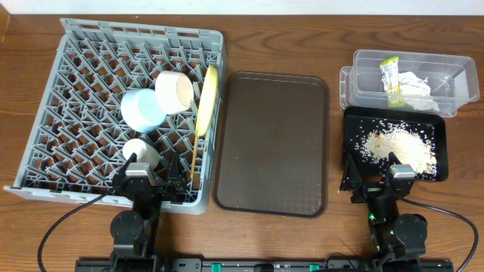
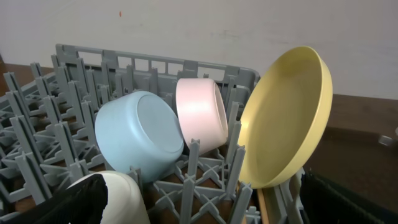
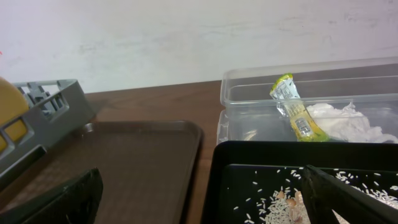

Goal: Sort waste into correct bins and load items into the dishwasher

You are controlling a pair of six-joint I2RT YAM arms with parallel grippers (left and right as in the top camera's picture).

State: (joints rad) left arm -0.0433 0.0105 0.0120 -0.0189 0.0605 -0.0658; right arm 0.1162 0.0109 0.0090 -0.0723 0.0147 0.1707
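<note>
By the look of it the sorting and loading are all but done, so the step in hand is a last check and a clean withdrawal. Both arms should lift straight up and away without brushing anything. The left gripper [image 2: 199, 205] has its fingers spread wide with nothing between them and sits raised at the near edge of the dish rack [image 1: 83, 75], which lies just left of the brown serving tray [image 1: 272, 143]. Its nearest hazard is the white cup [image 1: 140, 153] right beside one finger. The right gripper [image 3: 205, 199] is likewise spread and empty, at the near edge of the black tray [image 1: 355, 121], just right of the serving tray. The rack is grey with a diamond lattice of pegs. In it the yellow plate [image 1: 207, 94] stands on edge along the side nearest the serving tray. The white bowl [image 1: 174, 91], faintly pink in the wrist view, and the light blue bowl [image 1: 141, 109] lie tipped on their sides, touching. The chopsticks [image 1: 195, 155] lie along the pegs below the plate and are worth confirming as seated. Pale rice scraps [image 1: 399, 147] are scattered in the black tray. Behind it, the clear tub [image 1: 454, 75] holds the yellow-and-green wrapper [image 1: 392, 83] and the crumpled paper [image 1: 417, 87].
</note>
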